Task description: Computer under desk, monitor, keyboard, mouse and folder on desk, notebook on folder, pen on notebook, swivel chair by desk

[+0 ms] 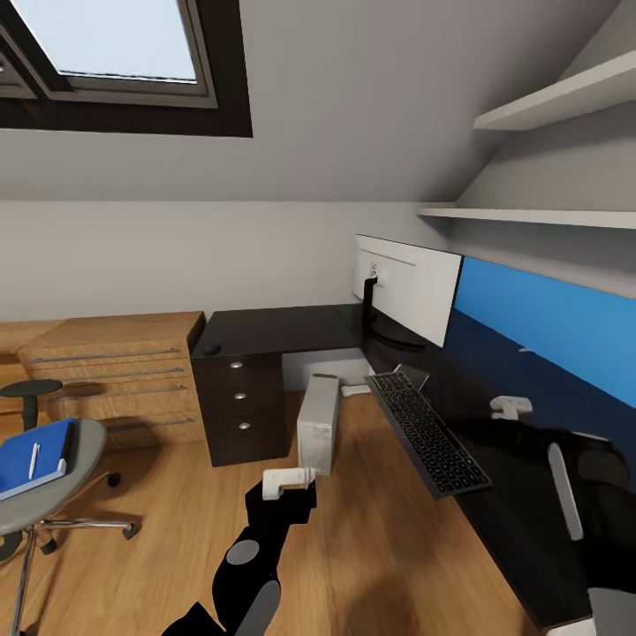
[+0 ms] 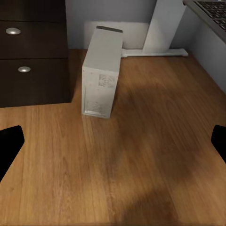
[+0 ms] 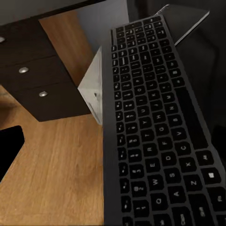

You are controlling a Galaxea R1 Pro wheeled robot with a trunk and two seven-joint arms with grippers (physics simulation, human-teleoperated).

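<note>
The left gripper (image 1: 287, 484) hangs nearest over the wood floor, jaws spread wide and empty; leftward the swivel chair (image 1: 40, 495) carries the folder (image 1: 34, 457) with the pen (image 1: 34, 459); the computer (image 1: 319, 422) stands by the drawers; the keyboard (image 1: 426, 430) overhangs the desk (image 1: 495, 495) edge before the monitor (image 1: 408, 287); the right gripper (image 1: 511, 407) hovers there, grip impossible to tell.
</note>
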